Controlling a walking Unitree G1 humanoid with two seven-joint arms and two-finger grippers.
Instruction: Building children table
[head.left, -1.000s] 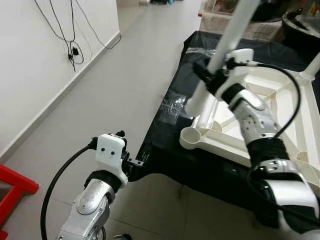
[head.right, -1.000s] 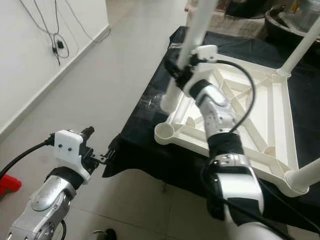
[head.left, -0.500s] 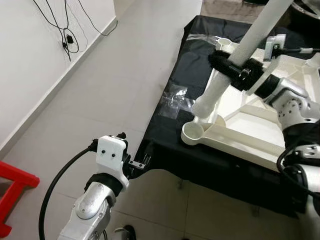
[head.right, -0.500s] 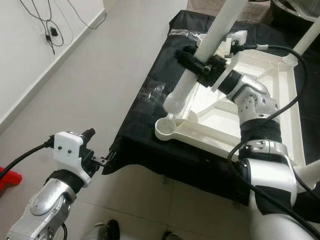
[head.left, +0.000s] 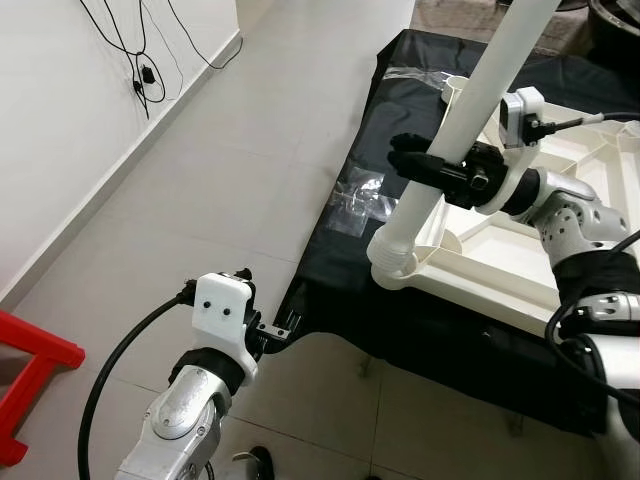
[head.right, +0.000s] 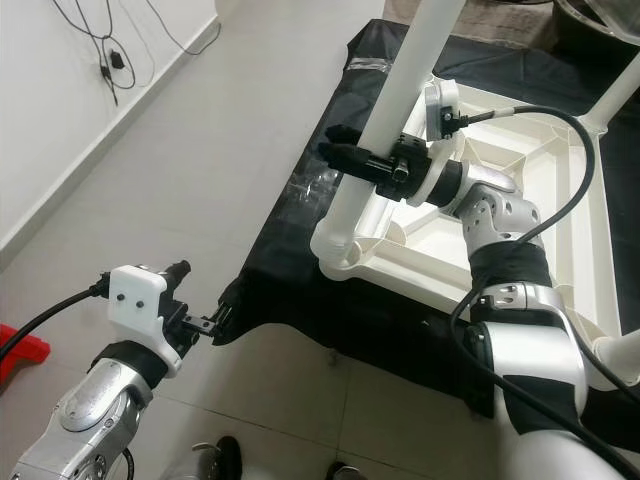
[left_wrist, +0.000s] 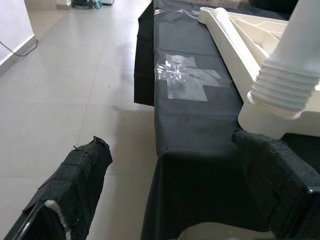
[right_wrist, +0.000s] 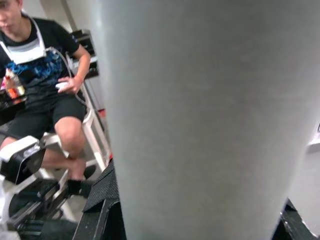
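A white plastic table top (head.left: 560, 250) lies upside down on a low table covered with a black cloth (head.left: 370, 170). Its ribs and corner sockets face up.

The right gripper (head.left: 420, 168) has its two black fingers closed around a long white table leg (head.left: 470, 110), about halfway up the part you can see. The leg leans a little, with its top end going up past the picture. Its bottom end, which has ridges like a screw, sits in the round socket (head.left: 392, 268) at the corner of the table top closest to the robot's left arm. That corner is near the front left corner of the black cloth. In the right wrist view the white leg (right_wrist: 200, 120) is very close and big, with the black fingers on both sides of it.

Another white leg (head.right: 618, 85) stands up at the far right corner of the table top.

A piece of clear tape (head.left: 360, 195) is stuck on the black cloth near its left edge, just beside the leg.

The left gripper (head.left: 280, 328) is down low, off the table, close to the front left corner of the cloth. Its two padded fingers (left_wrist: 75, 185) are spread wide apart and hold nothing.

A person (right_wrist: 40, 75) in a dark shirt sits on a chair in the right wrist view. A red thing (head.left: 30, 375) sits on the grey floor by the wall. Black cables (head.left: 140, 60) hang on the white wall.
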